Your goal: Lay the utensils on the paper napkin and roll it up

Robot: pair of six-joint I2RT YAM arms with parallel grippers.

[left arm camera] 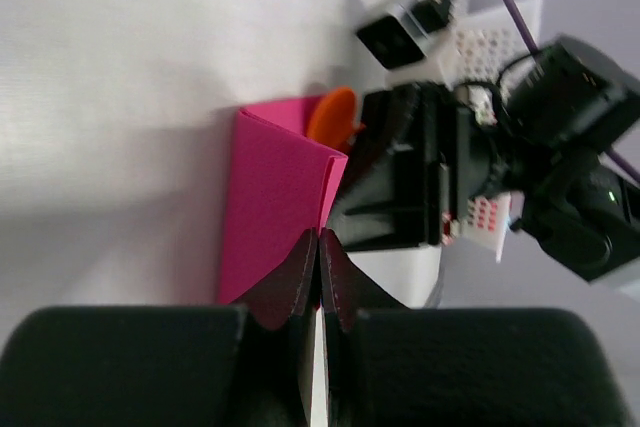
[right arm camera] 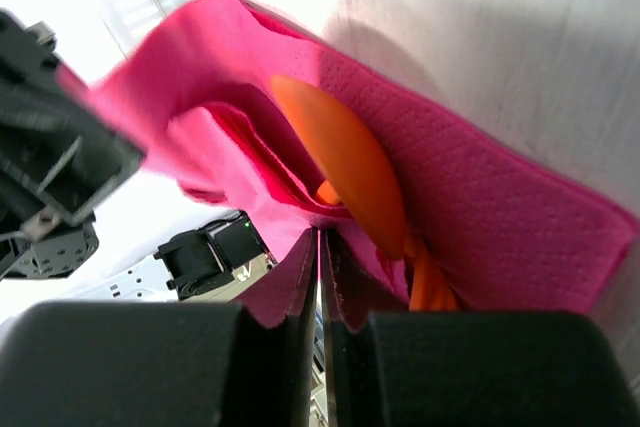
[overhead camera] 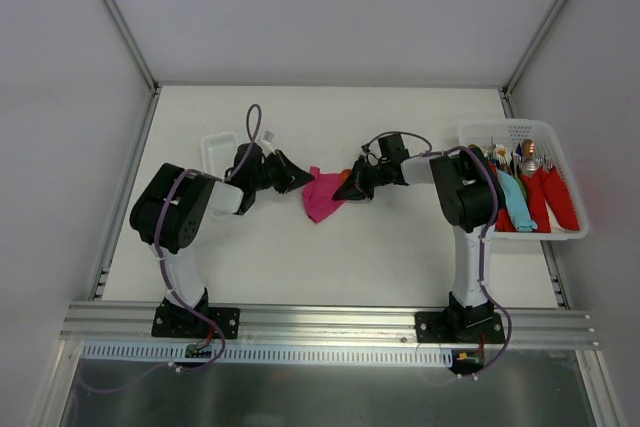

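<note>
**Top external view: both grippers pinched on the napkin at mid-table**

Bare white table point(overhead camera: 380, 247) lies open all round the two grippers, widest on their near side toward the arm bases and on their far side toward the back wall. Behind the left gripper point(overhead camera: 303, 179), beside its wrist, sits a shallow white rectangular tray point(overhead camera: 215, 147). Well behind the right gripper point(overhead camera: 343, 190), past its elbow, a white perforated plastic basket point(overhead camera: 505, 127) holds metal utensils in red and teal wraps point(overhead camera: 540, 197) against the table's edge.

Between the two sets of fingertips lies the thin magenta-pink paper napkin point(overhead camera: 322, 202), folded over on itself with crisp creases. One flap stands up off the table. Inside the fold, just ahead of the right gripper's tips, lies the small orange plastic spoon point(right arm camera: 345, 157). Its round bowl peeks from the open end and its handle runs back beside the fingers.

Both arms reach inward, forearms low and nearly level, and the grippers face each other tip to tip. The left jaws are pressed together on one corner of the napkin. The right jaws are likewise closed, nipping the opposite edge of the sheet.
</note>
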